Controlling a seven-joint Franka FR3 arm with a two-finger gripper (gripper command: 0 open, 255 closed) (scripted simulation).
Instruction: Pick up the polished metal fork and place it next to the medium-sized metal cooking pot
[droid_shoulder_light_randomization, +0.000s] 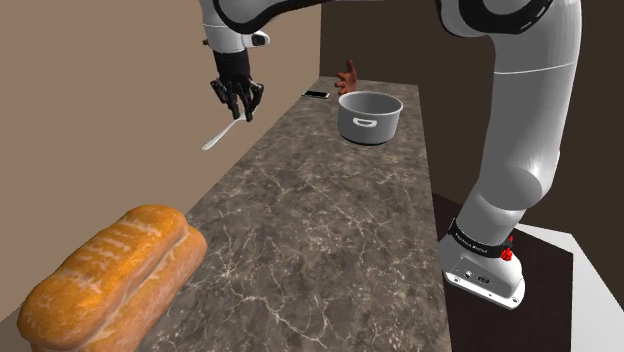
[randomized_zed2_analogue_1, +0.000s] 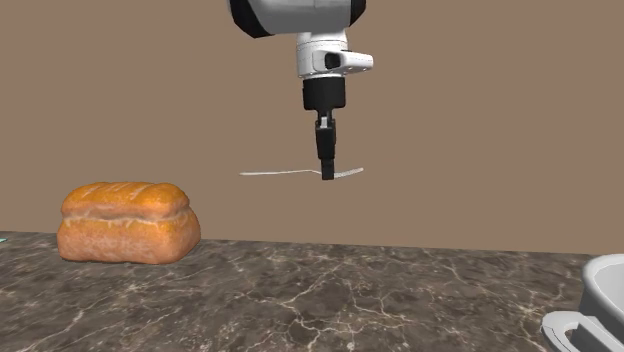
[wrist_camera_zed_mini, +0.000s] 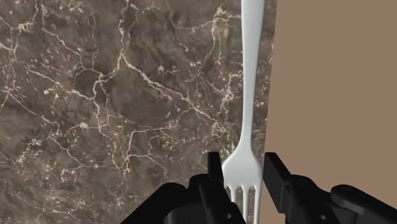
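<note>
Shoulder view: tool (droid_shoulder_light_randomization: 238, 100) clamped on fork (droid_shoulder_light_randomization: 220, 135), held in air over the edge of the counter (droid_shoulder_light_randomization: 320, 220); pot (droid_shoulder_light_randomization: 369, 116) well apart, near the far end. Second exterior view: fork hangs level, high above counter, loaf (randomized_zed2_analogue_1: 125, 222) lower left. Wrist view: fingers (wrist_camera_zed_mini: 275, 170) clasp the tine end, handle jutting ahead. Judgement: carry across level, lower beside pot, not into it.

In the shoulder view, the loaf (droid_shoulder_light_randomization: 110, 280) is set on the counter (droid_shoulder_light_randomization: 300, 220) at its near left end, the pot (droid_shoulder_light_randomization: 369, 117) is placed at the far end, well apart, and the fork (droid_shoulder_light_randomization: 220, 135) is held aloft by the gripper (droid_shoulder_light_randomization: 240, 105) over the counter's left edge, between them.
</note>
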